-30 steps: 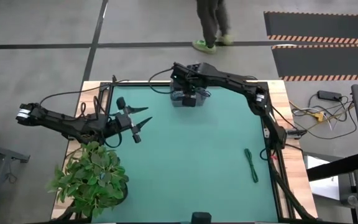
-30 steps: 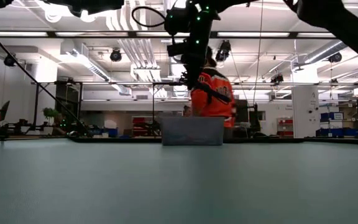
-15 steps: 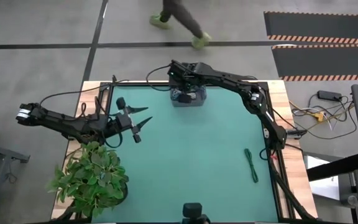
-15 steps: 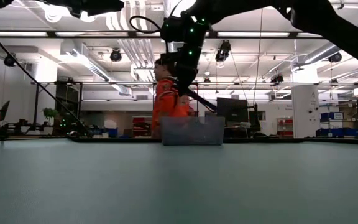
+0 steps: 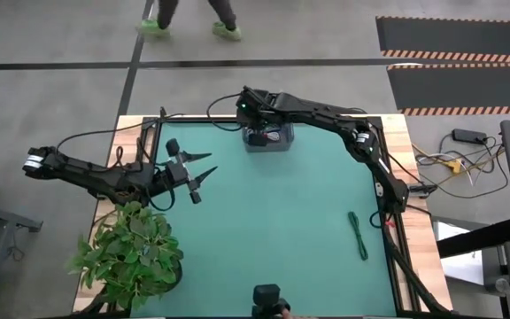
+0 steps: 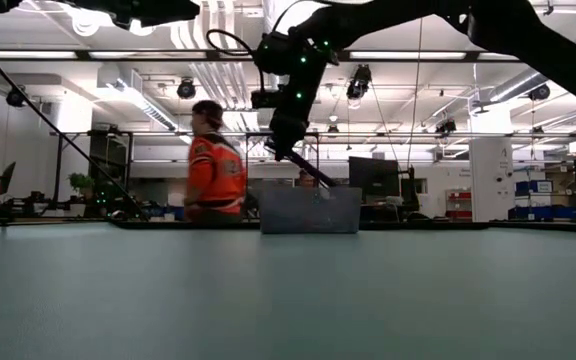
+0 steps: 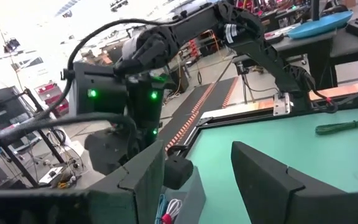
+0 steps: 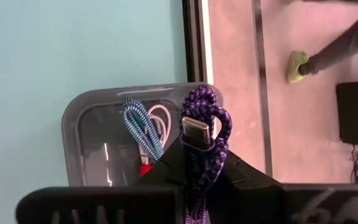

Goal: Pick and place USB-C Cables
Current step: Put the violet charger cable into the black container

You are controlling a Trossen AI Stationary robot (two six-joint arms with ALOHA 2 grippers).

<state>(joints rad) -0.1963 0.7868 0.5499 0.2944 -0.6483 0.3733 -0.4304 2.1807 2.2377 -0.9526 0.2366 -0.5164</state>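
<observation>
- The table (image 5: 273, 230) has a green top, and both my arms reach over it; a plant (image 5: 131, 252) stands at its near left corner.
- A person (image 6: 215, 165) in an orange top shows in the room beyond the far edge.
- The grey tray (image 5: 268, 142) sits at the far edge, near the middle; my right gripper (image 5: 257, 135) hangs directly above it.
- My right gripper is clenched on the purple cable (image 8: 202, 134): the bundle stands up between my fingers with its metal plug showing, just above the tray's opening.
- Inside the tray, below my right gripper, lie the blue cable (image 8: 138, 124) and, touching it, the white cable (image 8: 160, 121) with a bit of red.
- My left gripper (image 5: 200, 173) waits over the left side of the table, well apart from the tray, fingers spread and holding nothing.
- The green cable (image 5: 358, 235) lies stretched out flat near the table's right edge, well apart from both grippers.
</observation>
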